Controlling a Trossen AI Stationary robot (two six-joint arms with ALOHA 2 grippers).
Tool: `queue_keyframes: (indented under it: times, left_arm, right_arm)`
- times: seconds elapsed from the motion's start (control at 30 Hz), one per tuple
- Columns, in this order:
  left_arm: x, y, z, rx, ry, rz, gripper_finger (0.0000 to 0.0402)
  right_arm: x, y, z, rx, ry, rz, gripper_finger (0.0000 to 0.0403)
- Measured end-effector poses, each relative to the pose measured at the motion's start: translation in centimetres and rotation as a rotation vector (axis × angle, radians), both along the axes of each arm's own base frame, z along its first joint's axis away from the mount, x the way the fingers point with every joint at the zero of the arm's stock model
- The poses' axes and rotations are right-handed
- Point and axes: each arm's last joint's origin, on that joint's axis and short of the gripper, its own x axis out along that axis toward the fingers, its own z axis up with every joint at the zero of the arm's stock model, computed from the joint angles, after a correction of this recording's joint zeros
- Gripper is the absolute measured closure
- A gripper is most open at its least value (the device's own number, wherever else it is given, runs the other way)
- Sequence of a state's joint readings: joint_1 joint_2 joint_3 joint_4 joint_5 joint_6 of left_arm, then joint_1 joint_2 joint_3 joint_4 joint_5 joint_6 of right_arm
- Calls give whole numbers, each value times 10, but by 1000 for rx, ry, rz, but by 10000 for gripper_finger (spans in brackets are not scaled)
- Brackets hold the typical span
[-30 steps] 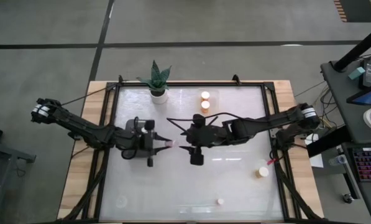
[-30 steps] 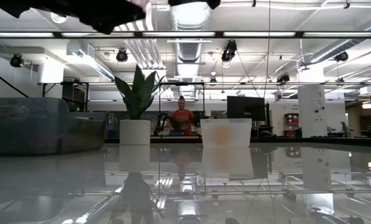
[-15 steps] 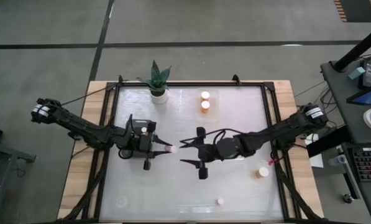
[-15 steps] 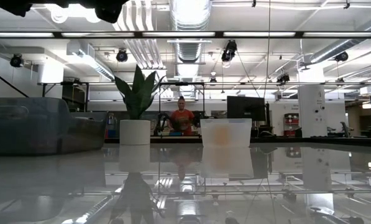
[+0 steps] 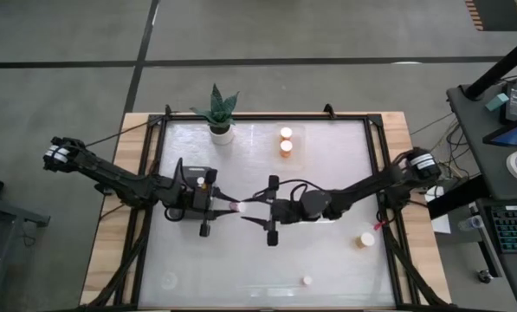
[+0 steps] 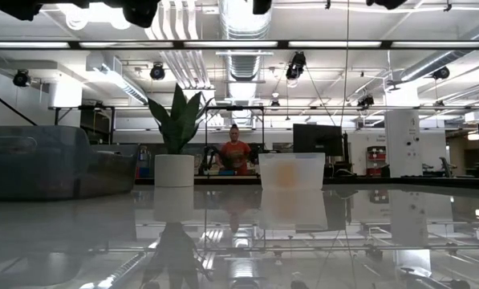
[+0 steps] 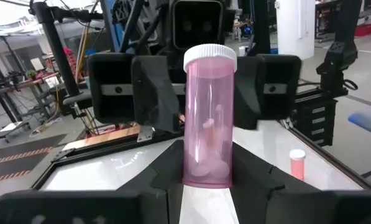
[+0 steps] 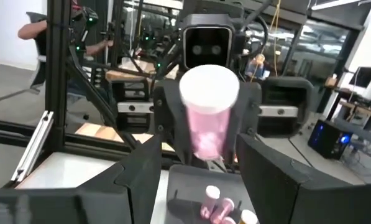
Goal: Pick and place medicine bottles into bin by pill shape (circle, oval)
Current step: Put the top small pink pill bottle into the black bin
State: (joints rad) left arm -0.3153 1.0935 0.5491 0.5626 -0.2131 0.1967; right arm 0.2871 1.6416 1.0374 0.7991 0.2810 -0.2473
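Middle of worktop: taken up by my left claw and my right claw, tip to tip, with a pink bottle between them that the left one grips; no passage there. Far edge: plant pot toward the left, two orange bottles just right of centre, open glass between them. Near right: an orange bottle and a small white cap, well apart. Near left quarter: bare glass, free to cross. My arms span the worktop's mid-line from both sides.
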Motion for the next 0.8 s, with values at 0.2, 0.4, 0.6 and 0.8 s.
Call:
queue_keyframes:
  times: [0.2, 0.4, 0.6, 0.8]
  left_arm:
    - [0, 0, 1, -4, -5, -1, 314]
    - [0, 0, 0, -3, -3, 0, 314]
    - [0, 0, 0, -3, -3, 0, 314]
    - [0, 0, 0, -4, -2, -1, 314]
  right_arm:
    - [16, 4, 1, -16, -26, -11, 204]
    - [23, 5, 6, -7, -53, -25, 204]
    - [23, 3, 4, -5, -46, -46, 228]
    - [23, 3, 4, -12, -41, -46, 278]
